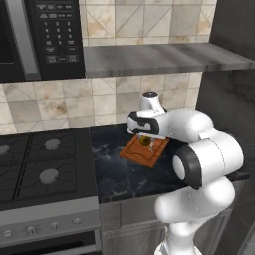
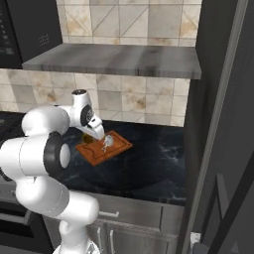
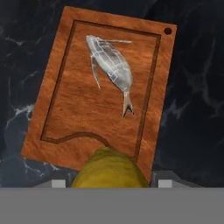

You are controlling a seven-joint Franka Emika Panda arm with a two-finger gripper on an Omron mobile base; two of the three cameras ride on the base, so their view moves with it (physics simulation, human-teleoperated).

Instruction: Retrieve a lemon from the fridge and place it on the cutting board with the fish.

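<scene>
Where the dark marbled counter point(image 1: 119, 174) meets the tiled back wall, the cutting board point(image 1: 149, 152) is seen lying flat, its orange-brown face marked by a groove running just inside the rim and a small round hole at one corner. The fish point(image 3: 111, 68), silvery-grey and slender, is shown lying on the board's upper half in the hand view, its tail directed toward the lower right of that view. The gripper point(image 1: 145, 141) is held directly above the board, and the lemon point(image 3: 109, 170) is clasped between its two fingers, the jaws being set partly apart to the width of the fruit. In the left base view the lemon is visible as a small dull-yellow sphere under the hand, poised over the board; whether it touches the wood cannot be told. In the hand view the fruit is placed over the board's near edge, well apart from the fish. A gas stove point(image 1: 40, 164) is set to the left of the counter, a microwave point(image 1: 40, 35) is mounted above it, and a grey shelf point(image 1: 159, 57) runs along the wall over the board. The tall grey fridge point(image 2: 223, 124) is seen at the right of the right base view.
</scene>
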